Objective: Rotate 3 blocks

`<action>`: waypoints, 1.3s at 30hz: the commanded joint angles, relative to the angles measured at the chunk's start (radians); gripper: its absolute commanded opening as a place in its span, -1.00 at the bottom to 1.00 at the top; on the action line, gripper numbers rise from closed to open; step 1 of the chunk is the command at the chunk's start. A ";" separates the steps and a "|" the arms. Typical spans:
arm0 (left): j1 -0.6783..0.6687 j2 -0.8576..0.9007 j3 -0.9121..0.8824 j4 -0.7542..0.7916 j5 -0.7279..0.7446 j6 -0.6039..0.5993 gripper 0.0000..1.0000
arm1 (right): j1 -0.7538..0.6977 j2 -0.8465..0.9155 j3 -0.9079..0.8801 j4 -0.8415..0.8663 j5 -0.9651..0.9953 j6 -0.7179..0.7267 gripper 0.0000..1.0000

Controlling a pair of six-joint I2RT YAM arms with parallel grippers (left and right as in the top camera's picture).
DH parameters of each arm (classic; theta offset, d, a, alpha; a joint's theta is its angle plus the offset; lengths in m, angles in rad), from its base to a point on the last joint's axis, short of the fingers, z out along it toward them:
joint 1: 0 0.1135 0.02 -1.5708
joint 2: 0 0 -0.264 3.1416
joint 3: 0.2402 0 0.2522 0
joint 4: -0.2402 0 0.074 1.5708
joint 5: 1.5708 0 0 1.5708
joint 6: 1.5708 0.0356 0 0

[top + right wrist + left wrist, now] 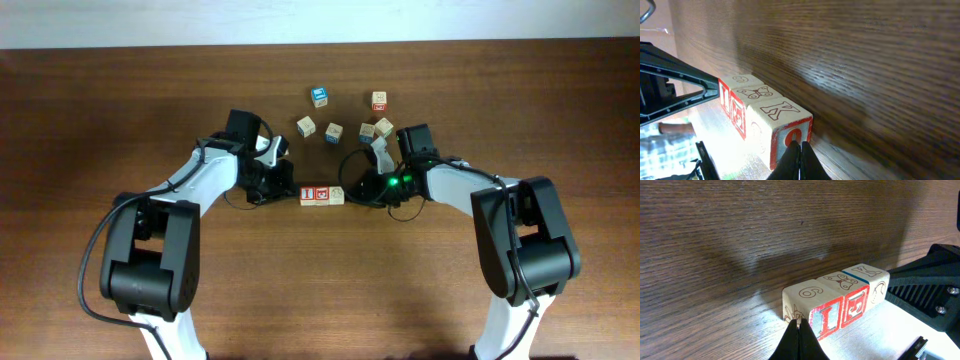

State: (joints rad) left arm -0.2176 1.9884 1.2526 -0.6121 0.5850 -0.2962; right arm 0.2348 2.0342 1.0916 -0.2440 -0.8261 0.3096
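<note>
Overhead looks down; wrist views, seemingly opposed, closely share the blocks [840,302].

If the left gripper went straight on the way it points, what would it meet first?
The end block with a 6 on top; the shut left gripper looks nearly against it, contact unclear.

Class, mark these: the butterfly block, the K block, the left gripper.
butterfly block [840,281], left wrist view, top face.
K block [778,111], right wrist view, top face.
left gripper [799,326], left wrist view, meeting fingertips.

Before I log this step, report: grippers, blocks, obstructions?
Left gripper, right gripper shut, at row ends. Three blocks touching in line. Loose cubes beyond, apart.
</note>
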 commanded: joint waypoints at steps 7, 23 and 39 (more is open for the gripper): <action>-0.003 0.011 -0.008 0.001 0.022 -0.006 -1.00 | 0.046 -0.029 -0.010 0.015 -0.076 -0.018 -0.91; -0.003 0.011 -0.008 -0.002 0.022 -0.006 -1.00 | 0.106 -0.108 -0.009 0.005 0.000 -0.013 -0.92; -0.003 0.011 -0.008 -0.003 0.022 -0.006 -1.00 | 0.167 -0.119 0.052 -0.006 0.036 0.021 -0.92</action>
State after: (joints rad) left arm -0.1951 1.9884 1.2526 -0.6182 0.4789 -0.2958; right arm 0.3382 1.9396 1.0981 -0.2607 -0.7498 0.3222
